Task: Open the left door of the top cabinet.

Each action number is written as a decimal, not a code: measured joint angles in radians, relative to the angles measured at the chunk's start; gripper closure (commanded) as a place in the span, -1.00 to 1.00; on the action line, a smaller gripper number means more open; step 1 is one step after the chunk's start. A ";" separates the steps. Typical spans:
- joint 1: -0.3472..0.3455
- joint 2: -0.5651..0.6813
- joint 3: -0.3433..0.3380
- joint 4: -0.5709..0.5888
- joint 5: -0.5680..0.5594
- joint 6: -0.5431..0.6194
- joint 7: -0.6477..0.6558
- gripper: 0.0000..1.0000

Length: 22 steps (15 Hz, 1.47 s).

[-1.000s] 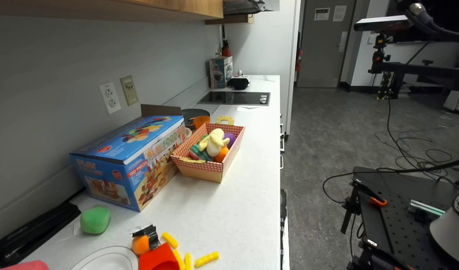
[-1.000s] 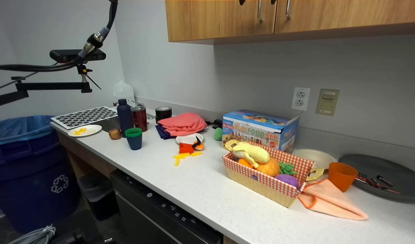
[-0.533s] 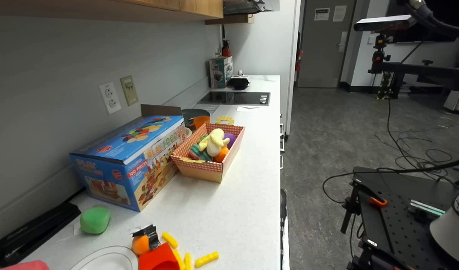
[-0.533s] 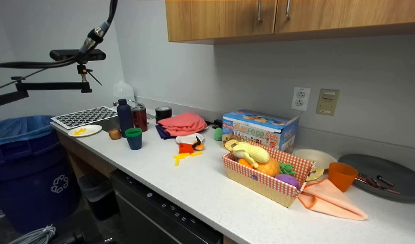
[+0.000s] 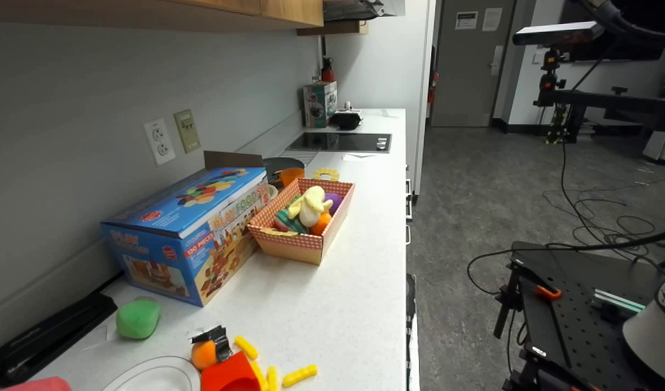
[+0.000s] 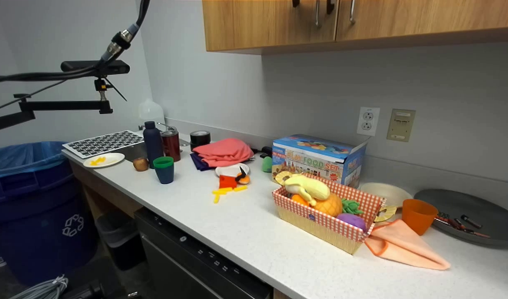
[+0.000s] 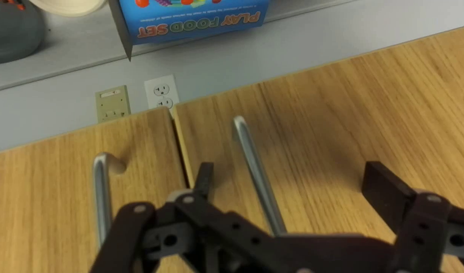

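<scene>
Wrist view: fingers (image 7: 204, 177) spread apart, one either side of the bar handle (image 7: 259, 178) of the left door (image 7: 323, 136).
View upside down, lettering of the play food box (image 7: 198, 22) inverted near 11 o'clock. One finger at the handle's 9 o'clock, nearer; its mate at 3 o'clock, farther off; gap showing on both sides, depth against the bar cannot be told. Left door looks closed; neighbouring door (image 7: 61, 185) meets it at 9 o'clock, carrying a second handle (image 7: 102, 197). In an exterior view the top cabinet (image 6: 374, 25) runs from 11 to 2 o'clock, left door at 12, dark fingers at the top edge flanking its handle. Below, on the desk (image 6: 237, 220): box at 3 o'clock, checked basket (image 6: 320, 230) at 5, orange cup (image 6: 419, 218) at 4.
</scene>
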 measured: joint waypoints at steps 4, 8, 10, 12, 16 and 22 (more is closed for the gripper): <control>-0.007 0.003 -0.003 0.018 0.079 -0.092 0.000 -1.00; -0.033 0.017 -0.006 0.051 0.139 -0.170 0.000 -1.00; -0.049 0.022 -0.010 0.065 0.176 -0.221 0.000 -1.00; -0.063 0.022 -0.013 0.073 0.206 -0.265 0.000 -1.00; -0.081 0.014 -0.014 0.079 0.218 -0.334 -0.001 -1.00; -0.091 -0.020 -0.016 0.054 0.211 -0.390 -0.001 -1.00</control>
